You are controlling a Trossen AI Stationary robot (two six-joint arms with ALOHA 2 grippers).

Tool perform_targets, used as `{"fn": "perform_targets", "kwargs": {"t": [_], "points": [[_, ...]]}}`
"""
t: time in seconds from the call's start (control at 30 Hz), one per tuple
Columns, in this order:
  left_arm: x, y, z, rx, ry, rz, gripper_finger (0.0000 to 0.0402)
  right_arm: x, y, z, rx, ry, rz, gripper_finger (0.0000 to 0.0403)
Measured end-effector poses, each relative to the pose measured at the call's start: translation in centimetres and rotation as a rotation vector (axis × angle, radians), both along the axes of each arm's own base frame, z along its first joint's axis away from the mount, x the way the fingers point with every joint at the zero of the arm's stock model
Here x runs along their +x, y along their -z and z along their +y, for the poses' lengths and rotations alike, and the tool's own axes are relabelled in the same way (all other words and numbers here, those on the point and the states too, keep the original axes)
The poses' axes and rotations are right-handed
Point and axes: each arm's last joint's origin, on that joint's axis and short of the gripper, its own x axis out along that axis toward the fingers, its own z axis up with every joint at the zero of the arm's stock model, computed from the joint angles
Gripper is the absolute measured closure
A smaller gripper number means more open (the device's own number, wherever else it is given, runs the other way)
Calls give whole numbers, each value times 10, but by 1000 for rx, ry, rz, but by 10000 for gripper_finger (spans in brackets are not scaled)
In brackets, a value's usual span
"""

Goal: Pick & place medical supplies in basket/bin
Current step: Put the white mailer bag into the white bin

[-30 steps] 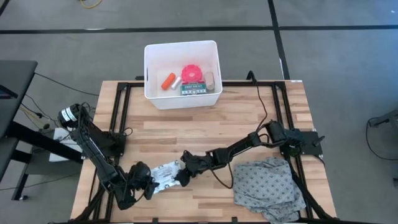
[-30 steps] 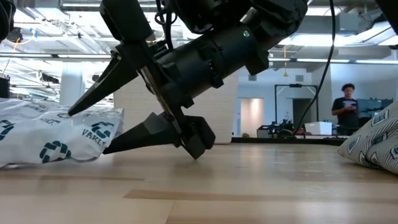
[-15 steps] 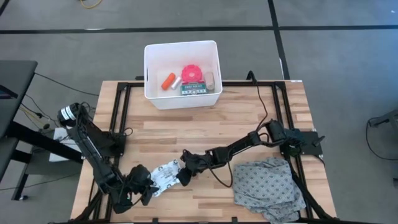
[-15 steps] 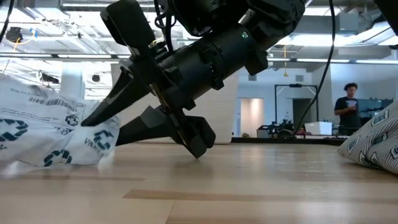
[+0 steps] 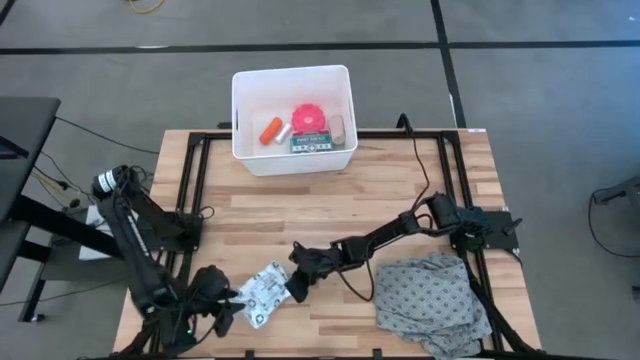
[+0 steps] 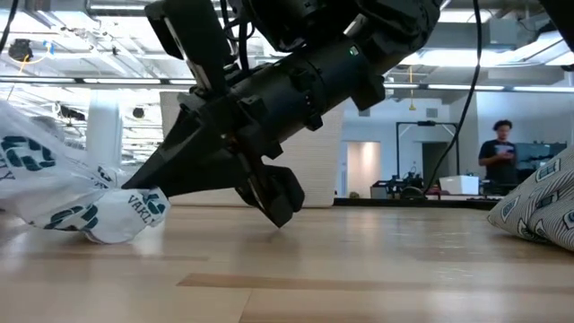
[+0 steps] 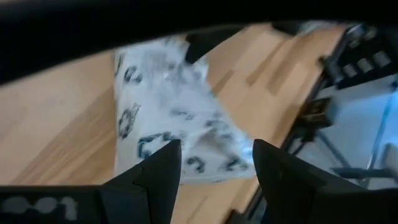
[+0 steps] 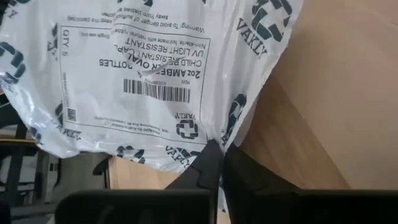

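Observation:
The flat white printed packet (image 5: 262, 292) lies crumpled near the table's front edge, left of the middle. My right gripper (image 5: 296, 285) reaches in low from the right and is shut on it. My left gripper (image 5: 226, 306) stands open just left of the packet. The packet (image 7: 180, 124) shows beyond its spread fingers, and I cannot tell whether they touch it. The white bin (image 5: 241, 112) stands at the far edge. It holds the pink roll (image 5: 310, 115), orange tube (image 5: 270, 129), green-and-white box (image 5: 311, 142) and beige roll (image 5: 339, 127). My right gripper pinches the packet's right-hand edge (image 8: 214, 138) between its two fingers. The fingers slant down from the table's right, almost level. The bunched lower part of the packet (image 6: 121, 224) rests on the table, and its left part (image 6: 27, 161) rears up off the wood.
A grey patterned cloth (image 5: 430, 300) lies heaped at the near right corner. Bare wood stretches between the packet and the bin. A black frame (image 5: 190, 180) borders the tabletop. A person (image 6: 498, 152) stands far off in the room.
My right gripper has shut on the packet's right edge. My left gripper has drawn back toward the near left corner, still open. The packet, flat on the table a second ago, has bunched up and its left part has risen.

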Motion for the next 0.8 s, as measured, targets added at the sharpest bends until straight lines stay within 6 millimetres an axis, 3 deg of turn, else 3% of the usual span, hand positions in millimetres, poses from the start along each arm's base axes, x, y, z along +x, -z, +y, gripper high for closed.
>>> {"fn": "perform_targets", "kwargs": {"t": [0.23, 0.4, 0.57, 0.8], "points": [[-6, -56, -7, 90, -1, -180, 210, 3, -13, 8, -1, -40, -130, 401], [-6, -86, -9, 170, 21, -313, 210, 2, -42, 7, -28, -67, -224, 402], [-6, -96, -9, 191, 25, -348, 210, -8, -91, 3, -101, -104, -309, 403], [-6, -97, -9, 218, 36, -357, 210, -47, -187, -27, -274, -34, -409, 403]]}}
